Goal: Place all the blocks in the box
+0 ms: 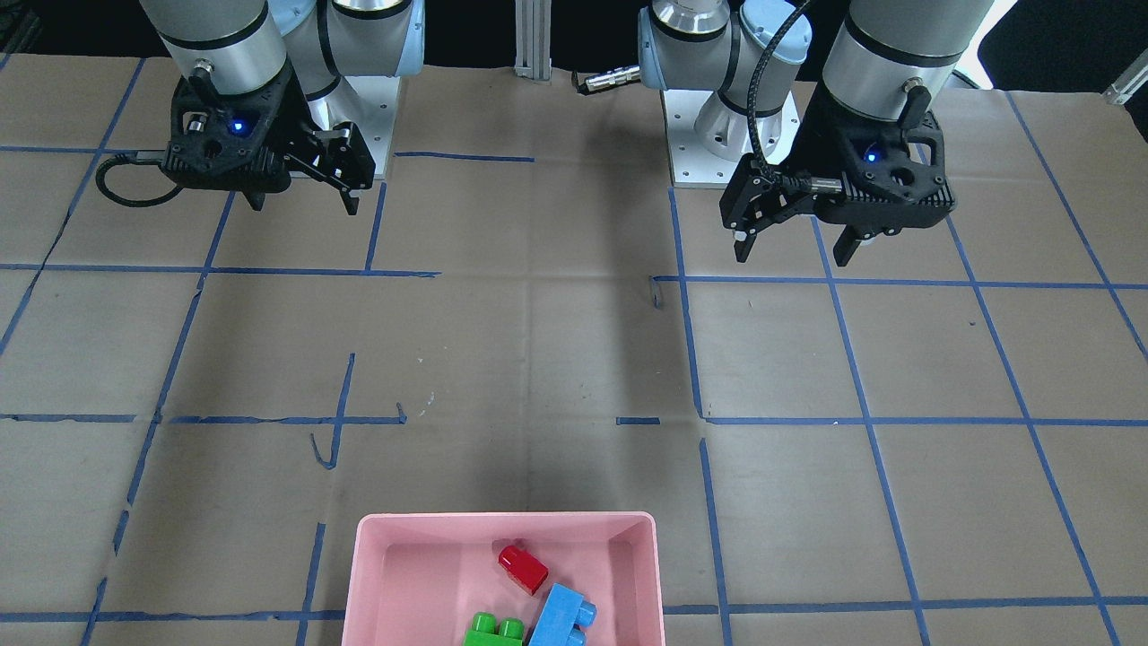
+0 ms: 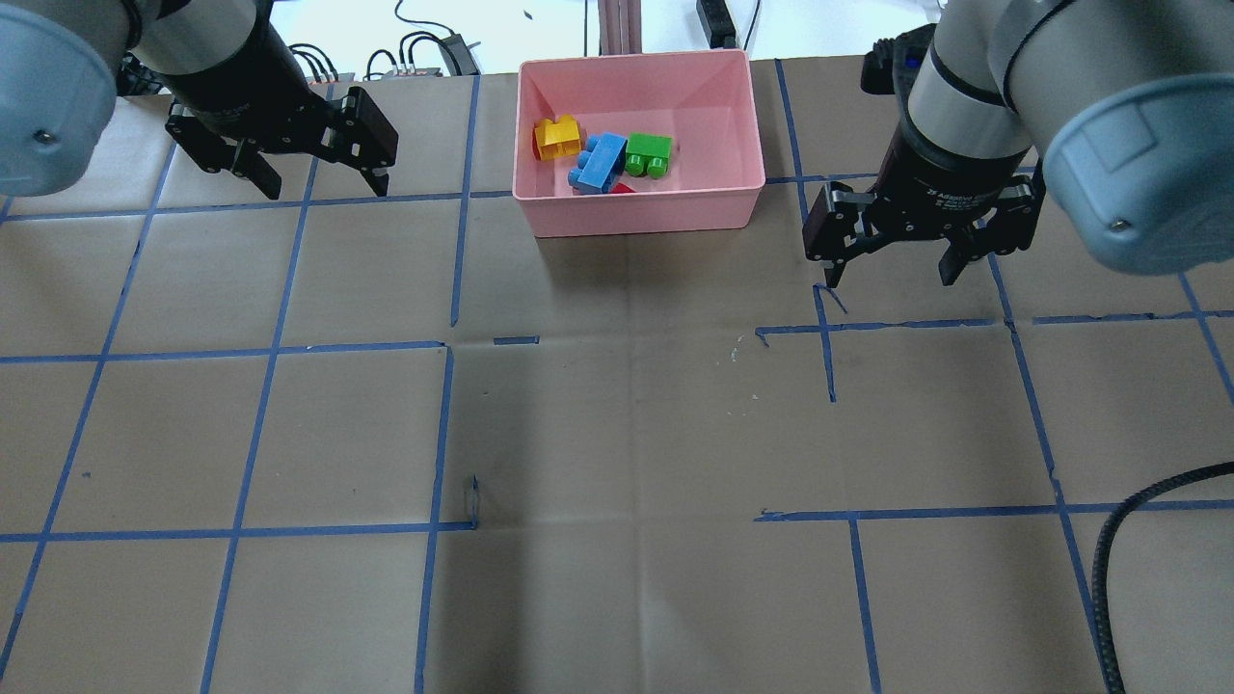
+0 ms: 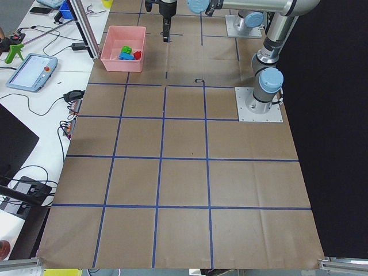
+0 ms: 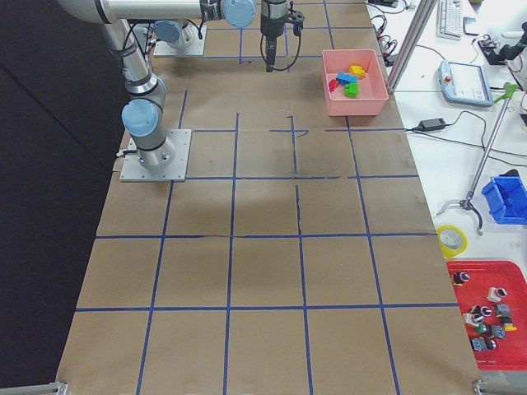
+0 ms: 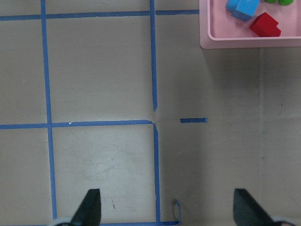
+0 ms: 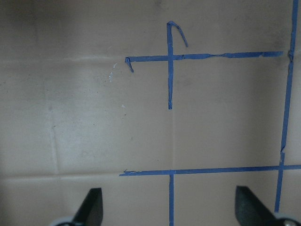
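A shallow pink rectangular plastic box with rounded corners sits at the far edge of the brown paper-covered tabletop, roughly midway between the two arms. All four studded plastic blocks lie inside it. In the overhead view, the yellow block is on the box's left side. The longer blue block lies at an angle just beside it, and the green block is just beside the blue one on the right. The smaller red block lies close to the blue block's end, near the wall of the box that faces the robot. From overhead that wall hides most of it.

The left gripper hangs above the tabletop to the left of the box, its jaws spread wide with nothing between them. The right gripper hangs above the tabletop to the right of the box and a little nearer the robot, also wide open and empty. Blue tape lines mark the tabletop into a grid. The left wrist view shows a corner of the box with the blue and red blocks.
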